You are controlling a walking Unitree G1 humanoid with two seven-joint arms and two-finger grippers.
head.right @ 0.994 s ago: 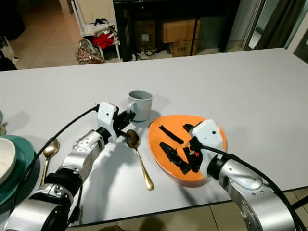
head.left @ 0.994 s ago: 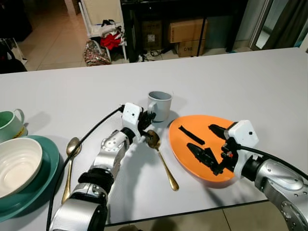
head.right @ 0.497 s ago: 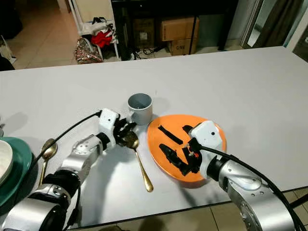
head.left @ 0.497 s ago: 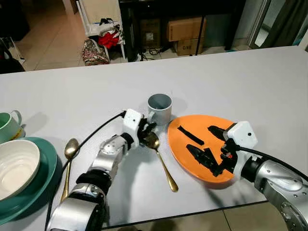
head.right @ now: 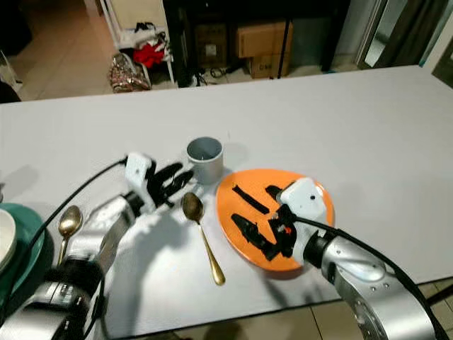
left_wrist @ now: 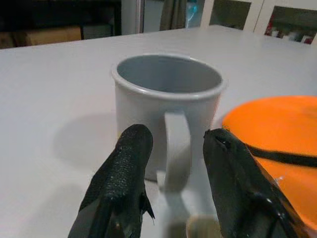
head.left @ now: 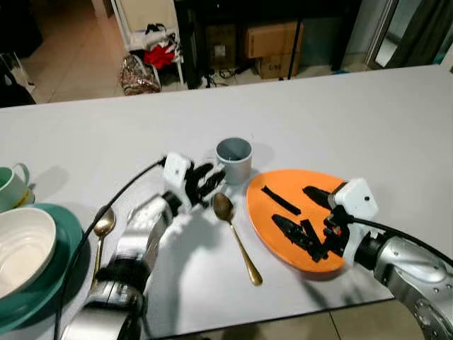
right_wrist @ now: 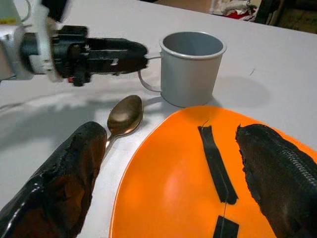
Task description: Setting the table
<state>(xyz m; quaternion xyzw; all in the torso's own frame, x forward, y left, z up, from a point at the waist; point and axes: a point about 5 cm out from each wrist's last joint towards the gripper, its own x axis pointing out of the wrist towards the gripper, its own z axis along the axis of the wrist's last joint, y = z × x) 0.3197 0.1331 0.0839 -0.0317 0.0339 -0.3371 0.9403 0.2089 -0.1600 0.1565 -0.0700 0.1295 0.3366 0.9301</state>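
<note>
A grey mug [head.left: 234, 159] stands on the white table [head.left: 354, 120], its handle [left_wrist: 176, 148] turned toward my left gripper [head.left: 214, 176]. That gripper is open just short of the handle, one black finger [left_wrist: 121, 178] to each side of it. A gold spoon [head.left: 236, 234] lies free on the table in front of the mug, left of the orange plate [head.left: 290, 185]. My right gripper [head.left: 291, 207] hovers open over the plate's near half, fingers [right_wrist: 64, 183] spread wide. Black strips [right_wrist: 215, 163] mark the plate.
A second gold spoon [head.left: 101, 230] lies to the left, beside a teal plate [head.left: 71, 248] holding a white bowl [head.left: 21, 248]. A green cup [head.left: 13, 185] stands behind them. The table's near edge [head.left: 283, 315] runs close below my arms. Boxes and bags sit on the floor beyond.
My left gripper has drawn back and left from the spoon's bowl, leaving the spoon on the table, and now faces the mug's handle. The right arm has barely moved.
</note>
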